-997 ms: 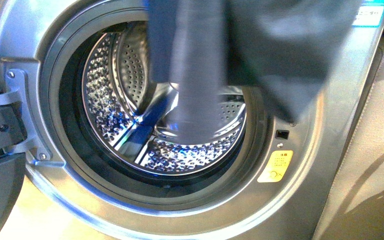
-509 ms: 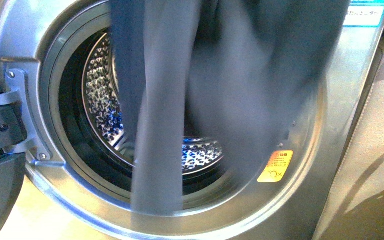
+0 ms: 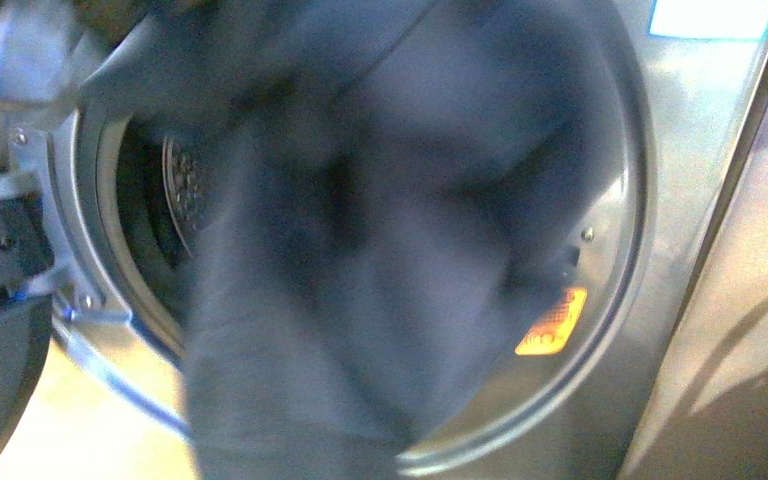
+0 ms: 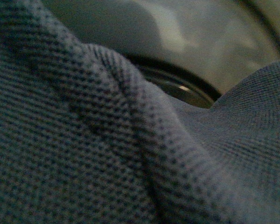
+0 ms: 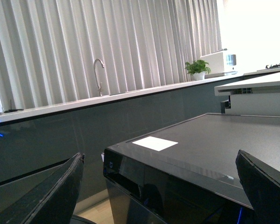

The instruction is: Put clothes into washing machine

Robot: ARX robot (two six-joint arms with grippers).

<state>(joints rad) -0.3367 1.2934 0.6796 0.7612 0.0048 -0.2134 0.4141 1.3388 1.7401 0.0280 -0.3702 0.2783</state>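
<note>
Carry clothes (image 3: 360,260) deep into washing machine (image 3: 680,160) before releasing, with right pincer (image 5: 161,186) spread and idle. Cannot tell left pincer's state under fabric.

Motion blur smears the clothes (image 3: 360,250) across the front view, and the washing machine (image 3: 680,200) is soft too, with warm sunlight and slanting shadows beside it. The left wrist view is dim, with only the nearer weave in focus. The right wrist view is crisp, its window (image 5: 252,23) blown out white.
</note>
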